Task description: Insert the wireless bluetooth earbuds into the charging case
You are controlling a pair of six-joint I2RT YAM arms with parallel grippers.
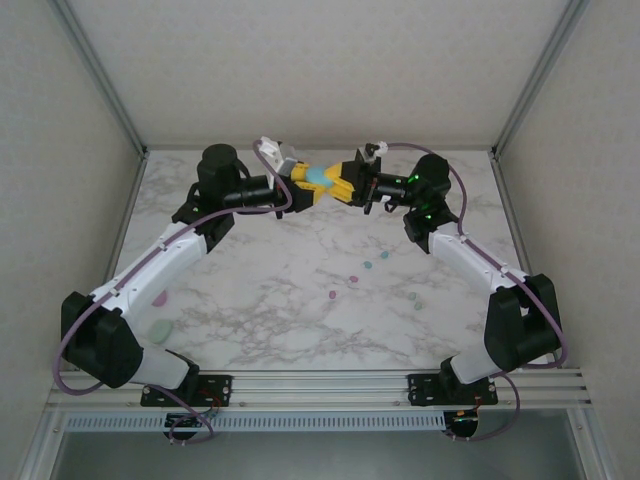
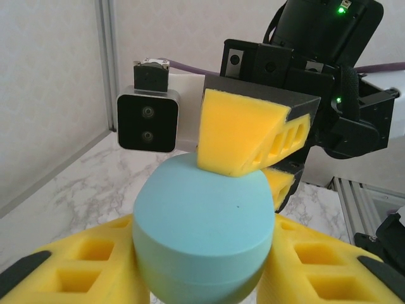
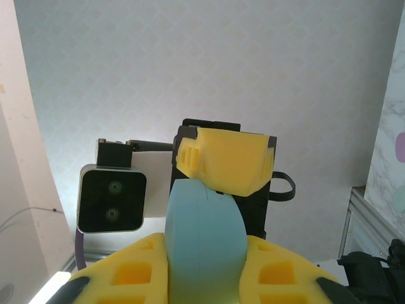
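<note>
A teal charging case (image 1: 318,177) hangs in the air over the back of the table, held by my right gripper. My left gripper (image 1: 303,186) is around it but not yet shut, its yellow pads on either side of the case. My right gripper (image 1: 341,187) is shut on it, holding the case (image 3: 202,247) edge-on, and one of its fingers (image 2: 240,133) lies over the case's top. The case looks closed. The earbuds lie on the marble: teal (image 1: 368,266), pink (image 1: 332,296) and pale green (image 1: 419,305), all far below the grippers.
A pale green round case (image 1: 160,329) and a small pink piece (image 1: 159,298) lie beside the left arm's lower link. White walls with metal posts (image 1: 120,110) close in the table on three sides. The arm bases stand on the rail (image 1: 320,385) at the near edge.
</note>
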